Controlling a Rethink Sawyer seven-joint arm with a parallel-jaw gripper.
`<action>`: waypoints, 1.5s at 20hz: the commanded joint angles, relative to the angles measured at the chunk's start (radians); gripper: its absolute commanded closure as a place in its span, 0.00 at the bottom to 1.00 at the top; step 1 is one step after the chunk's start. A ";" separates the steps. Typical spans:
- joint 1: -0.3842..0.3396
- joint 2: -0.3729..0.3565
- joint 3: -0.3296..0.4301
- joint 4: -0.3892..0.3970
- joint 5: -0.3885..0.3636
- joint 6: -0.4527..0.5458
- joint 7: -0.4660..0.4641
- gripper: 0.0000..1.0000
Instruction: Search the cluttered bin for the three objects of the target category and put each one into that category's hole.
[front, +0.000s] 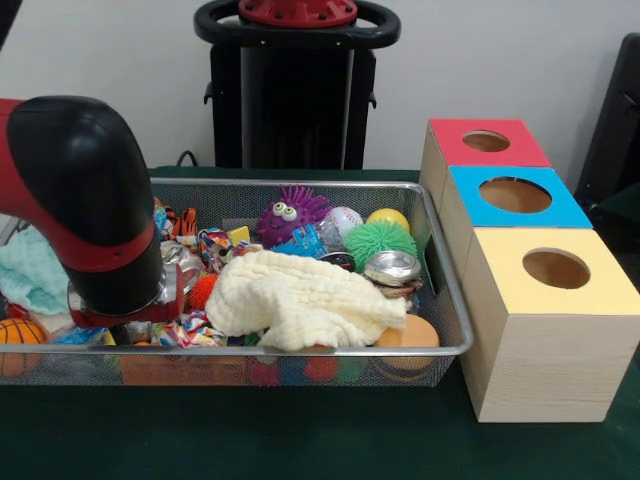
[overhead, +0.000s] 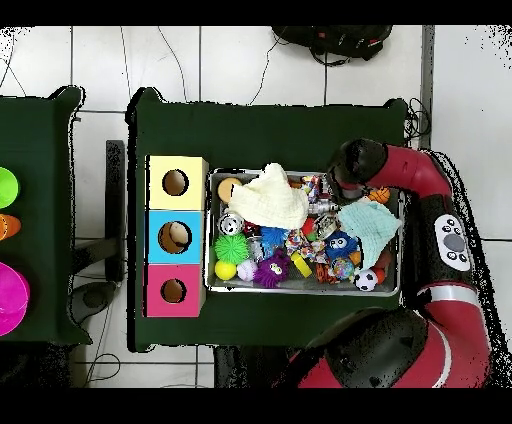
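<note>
One big red and black arm (front: 85, 200) reaches down into the left end of the wire bin (front: 440, 330). Its gripper is hidden behind the arm and down in the toys, so I cannot tell how it is set. Nobody says which kind of toy to hunt, so I cannot pick one. To the right of the arm lies a cream cloth (front: 300, 300), stretched longways across the bin. Past it sit a green spiky ball (front: 378, 240) and a shiny can (front: 392, 268). Farthest right stand three boxes with holes: red (front: 487, 141), blue (front: 515, 194) and yellow (front: 556, 268).
</note>
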 joint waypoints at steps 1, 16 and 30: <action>0.001 0.052 0.063 -0.042 -0.032 0.020 -0.291 0.00; -0.064 -0.247 -0.002 0.309 0.018 0.140 -0.276 0.00; -0.141 -0.341 0.056 0.496 -0.010 -0.106 -0.179 0.00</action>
